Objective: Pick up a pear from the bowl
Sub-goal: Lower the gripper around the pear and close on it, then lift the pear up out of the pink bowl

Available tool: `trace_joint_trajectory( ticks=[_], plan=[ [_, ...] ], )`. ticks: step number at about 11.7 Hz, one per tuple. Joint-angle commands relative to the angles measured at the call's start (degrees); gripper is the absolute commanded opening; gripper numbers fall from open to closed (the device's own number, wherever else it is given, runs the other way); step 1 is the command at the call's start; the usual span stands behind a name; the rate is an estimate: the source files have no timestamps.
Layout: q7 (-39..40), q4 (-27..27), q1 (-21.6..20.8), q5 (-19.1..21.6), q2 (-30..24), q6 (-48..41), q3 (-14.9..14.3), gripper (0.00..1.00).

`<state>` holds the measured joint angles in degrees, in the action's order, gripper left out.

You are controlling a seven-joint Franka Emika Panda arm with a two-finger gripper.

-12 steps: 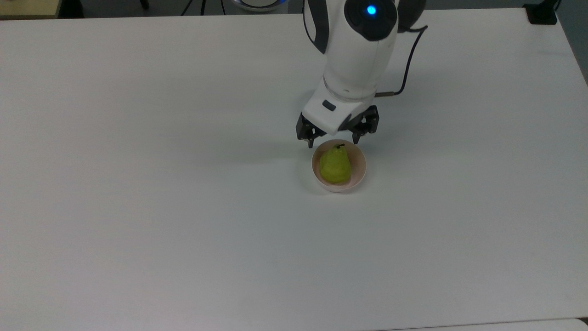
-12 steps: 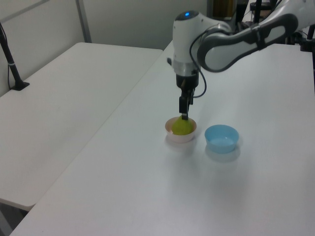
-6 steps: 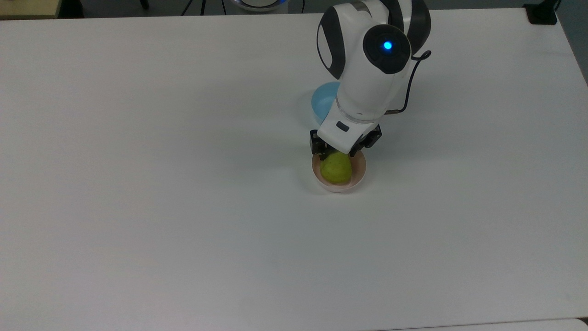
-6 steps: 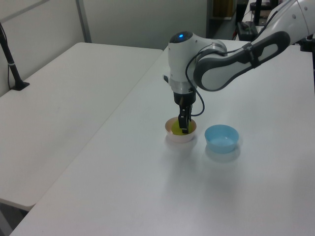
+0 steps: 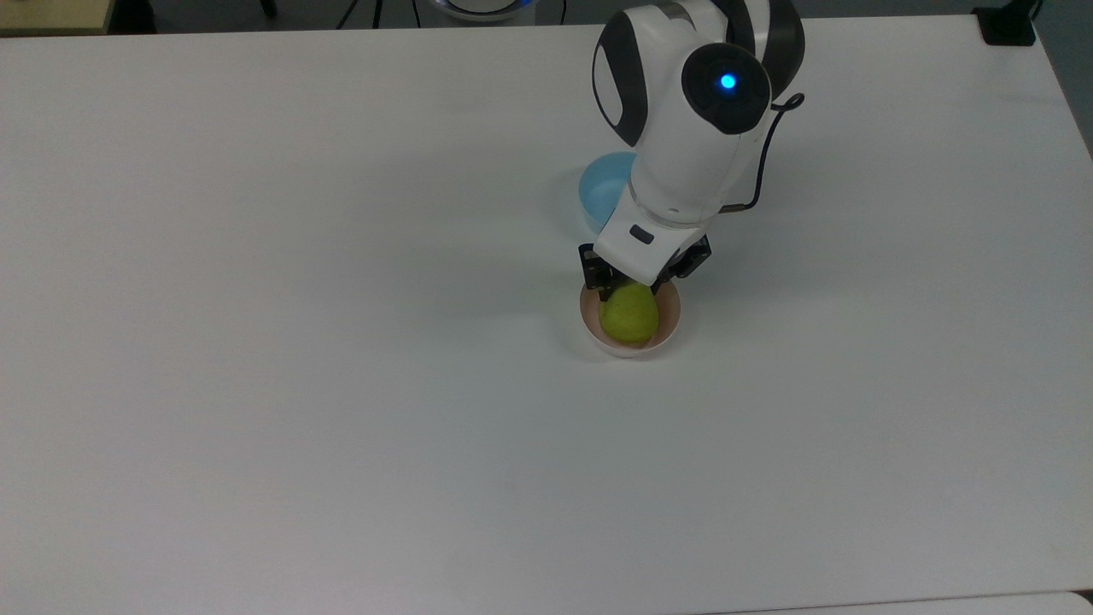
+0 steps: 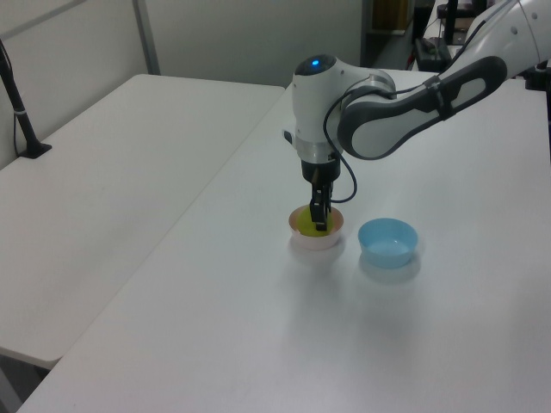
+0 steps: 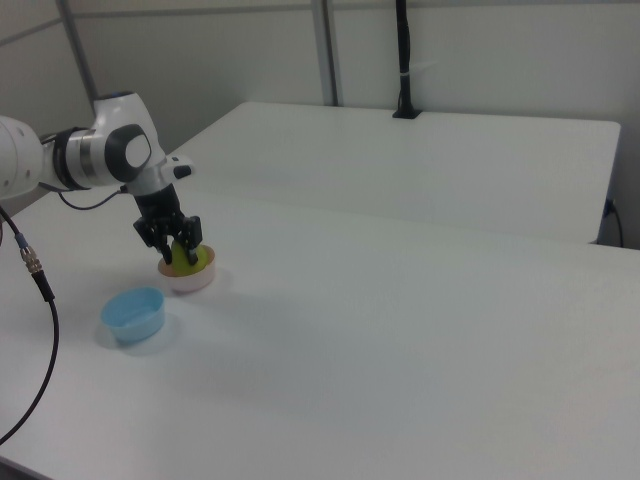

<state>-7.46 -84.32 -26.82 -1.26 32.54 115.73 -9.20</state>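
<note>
Closed on the pear point(image 5: 629, 313) inside the pink bowl point(image 5: 669, 329), with the gripper point(image 5: 644, 282) low over the bowl's far rim and jaws narrowed astride the fruit's upper part; already gripping. Best squeezed gently across the neck, then lifted straight up, clear of the rim and the blue bowl point(image 5: 602, 193) beyond. Long axis tilted, narrow end toward the gripper.

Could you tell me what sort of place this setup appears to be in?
Probably a robotics lab or test room: a robot arm works over plain white tables, with partition walls behind and a black clamped pole, perhaps a camera mount.
</note>
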Motion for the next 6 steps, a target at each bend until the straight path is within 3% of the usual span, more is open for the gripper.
trace_joint_trajectory(
  ticks=[1, 2, 6],
  plan=[
    [-0.7, 0.5, -0.5, 0.1, -5.5, -0.2, -1.0, 0.06],
    [-0.6, 0.5, 0.3, 0.2, -7.2, -0.3, -1.0, 0.06],
    [3.6, -0.1, 11.1, -0.2, -9.2, -3.4, -0.2, 0.06]
  ],
)
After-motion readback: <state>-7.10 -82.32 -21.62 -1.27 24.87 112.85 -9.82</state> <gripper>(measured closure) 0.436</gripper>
